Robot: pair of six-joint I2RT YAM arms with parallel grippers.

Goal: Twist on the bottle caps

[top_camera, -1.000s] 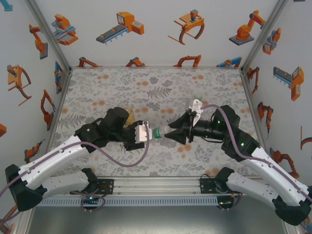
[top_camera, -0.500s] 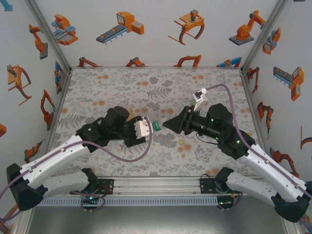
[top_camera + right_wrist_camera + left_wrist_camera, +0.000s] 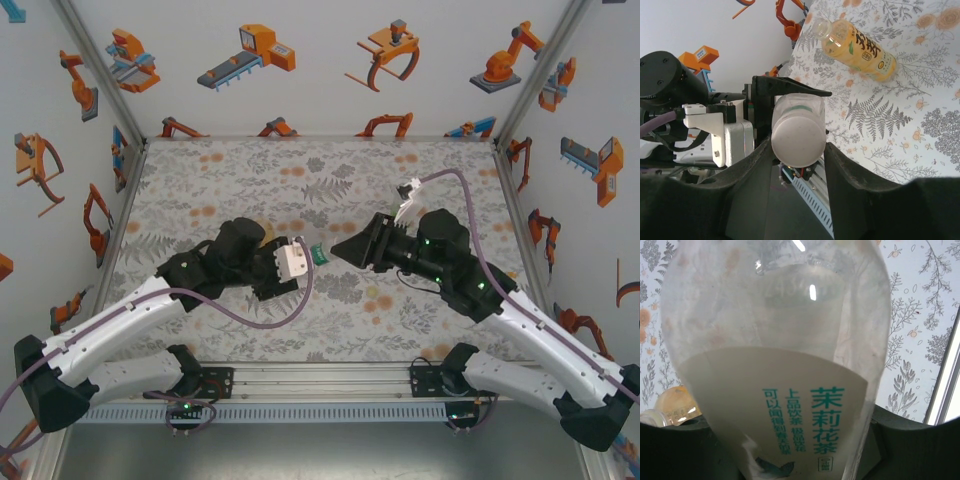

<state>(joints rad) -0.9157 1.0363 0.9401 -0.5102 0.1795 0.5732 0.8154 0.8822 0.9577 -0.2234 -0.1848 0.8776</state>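
Floral tabletop (image 3: 300,170) is lying under both arms meeting at centre. The left gripper (image 3: 303,260) is clamping the clear bottle (image 3: 316,255), its long axis pointing straight at the right gripper (image 3: 343,252). That gripper's fingers are standing slightly parted, empty, just short of the bottle's round end.

Overhead view: bright, even, diffuse light. The table (image 3: 300,180) shows only faint, soft-edged shadows left and right of the clear bottle (image 3: 317,255).
Left wrist view: bottle very close and in soft focus. Two white glare streaks above its label (image 3: 790,415); overexposed white strip to its right.
Right wrist view: bottle cap slightly blurred; foreground below it is dark and underexposed.
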